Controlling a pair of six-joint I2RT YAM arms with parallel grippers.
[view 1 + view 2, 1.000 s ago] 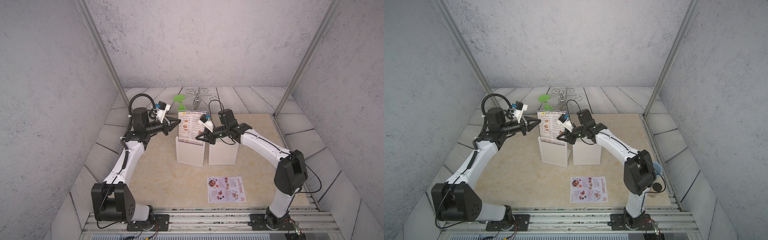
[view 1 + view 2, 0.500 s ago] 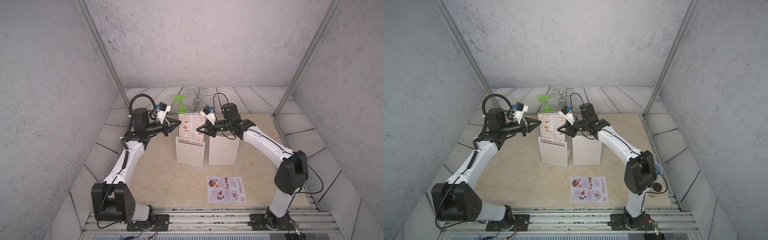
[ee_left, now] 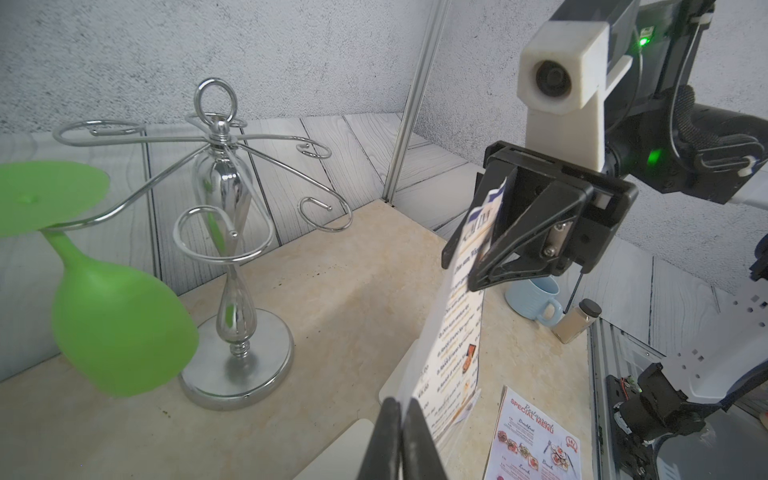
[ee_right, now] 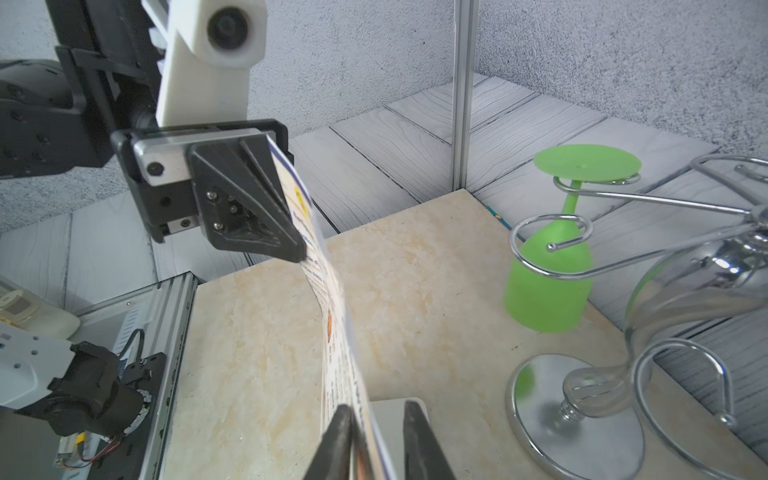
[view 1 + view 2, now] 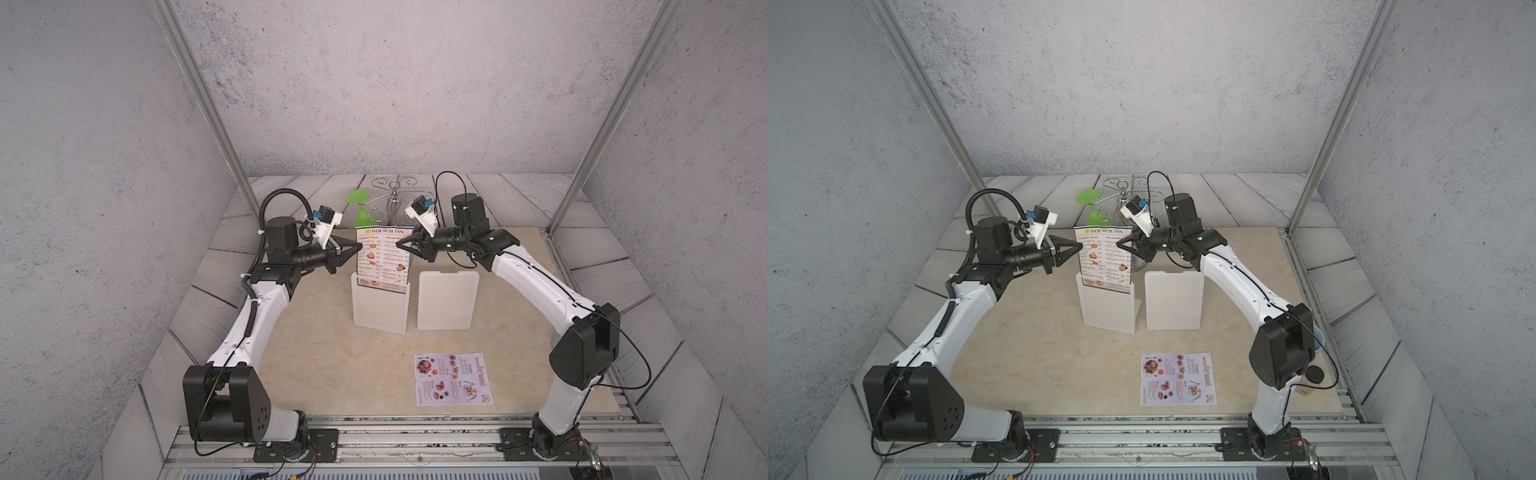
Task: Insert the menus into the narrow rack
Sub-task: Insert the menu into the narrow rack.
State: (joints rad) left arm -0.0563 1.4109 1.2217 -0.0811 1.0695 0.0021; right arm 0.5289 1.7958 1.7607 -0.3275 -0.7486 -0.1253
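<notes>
The white "DIM SUM INN" menu [image 5: 384,259] [image 5: 1104,259] stands upright with its lower end in the narrow white rack [image 5: 380,307]. My left gripper [image 5: 360,246] [image 3: 401,401] is shut on the menu's left edge. My right gripper [image 5: 398,242] [image 4: 377,406] straddles the upper right edge, open: one finger [image 4: 340,419] touches the sheet [image 4: 332,316], the other stands apart. The lilac "SPECIAL MENU" sheet [image 5: 453,379] [image 3: 532,440] lies flat on the mat at the front.
A second white rack [image 5: 446,299] stands just right of the first. Behind them is a chrome glass stand [image 5: 390,199] with a green glass [image 5: 360,203] hanging upside down. A blue mug [image 3: 534,297] and a spice jar [image 3: 577,320] sit near the right rail.
My right gripper has risen along the menu's right edge, from beside the second rack's top to the upper part of the sheet. The left gripper has stayed put, still gripping.
</notes>
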